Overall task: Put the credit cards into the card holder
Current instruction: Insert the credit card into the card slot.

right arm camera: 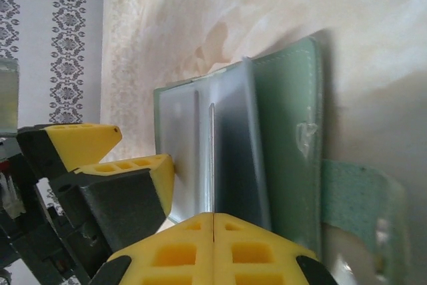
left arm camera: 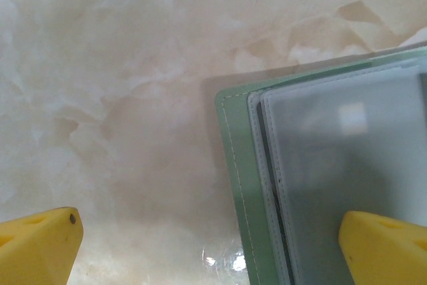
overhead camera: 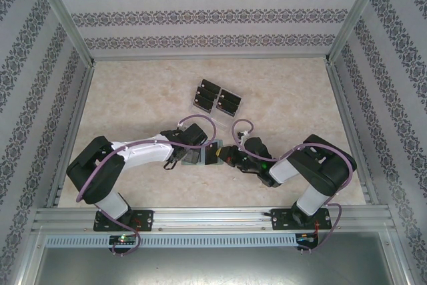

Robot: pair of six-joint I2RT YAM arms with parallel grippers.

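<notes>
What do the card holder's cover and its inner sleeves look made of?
Card holder cover: matte grey-green leather or imitation, judging by the stitched edge. Inner sleeves: probably frosted translucent plastic, in layered sheets with a soft sheen and seamed borders.

Top external camera is sitting high above and behind the arm bases (overhead camera: pixel 123 220), looking steeply down and taking in the whole table (overhead camera: pixel 133 98) from afar. Left wrist camera is facing straight down, very near, over a corner of the card holder (left arm camera: pixel 320 178). Right wrist camera is looking out past the right gripper (right arm camera: pixel 213 221), close in, along the table. All three are sharing that card holder.
</notes>
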